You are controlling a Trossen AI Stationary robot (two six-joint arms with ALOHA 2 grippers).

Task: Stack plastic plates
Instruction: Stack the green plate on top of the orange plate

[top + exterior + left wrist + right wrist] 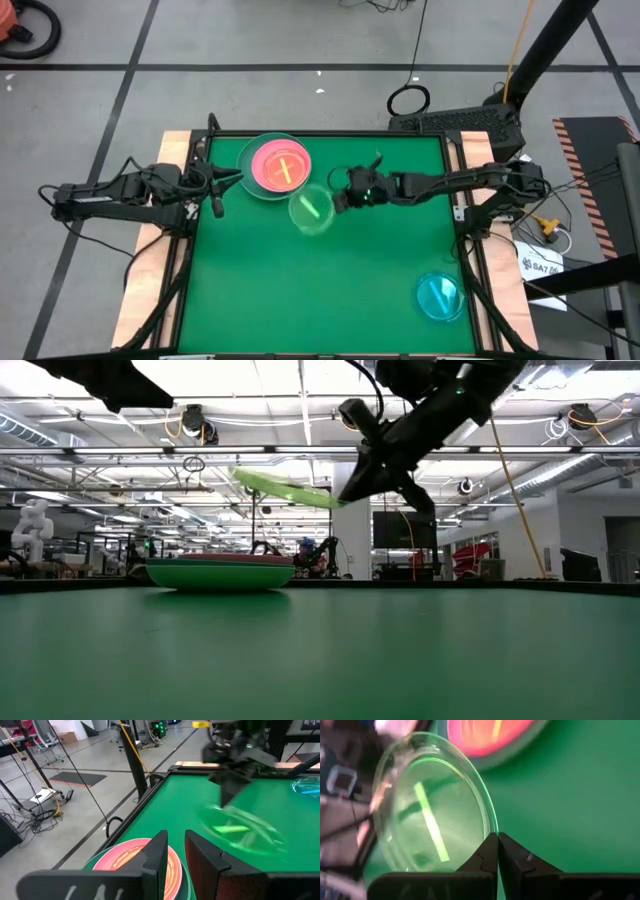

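Observation:
A stack of plates [274, 166] sits on the green mat near the far edge, left of the middle. Its outer rim is pale green and its top glows pink-red with an amber streak; it also shows in the low view [220, 572] and the left wrist view [125, 857]. My right gripper [338, 200] is shut on a small translucent green plate [311, 210], just right of and nearer than the stack. A cyan plate [439, 296] lies flat near the near right corner. My left gripper [218, 190] hovers open at the stack's left. My right gripper pinches the green plate's rim [490, 831] between its two fingertips, on the side of the plate toward the table's right. The fingers slant down from the right. The plate [285, 488] is lifted clear of the mat and tilted, its free side higher.
The mat's middle and near left are bare green. Black rails and wooden boards frame the table [455, 180]. Cables and a stand lie on the floor beyond the far edge.

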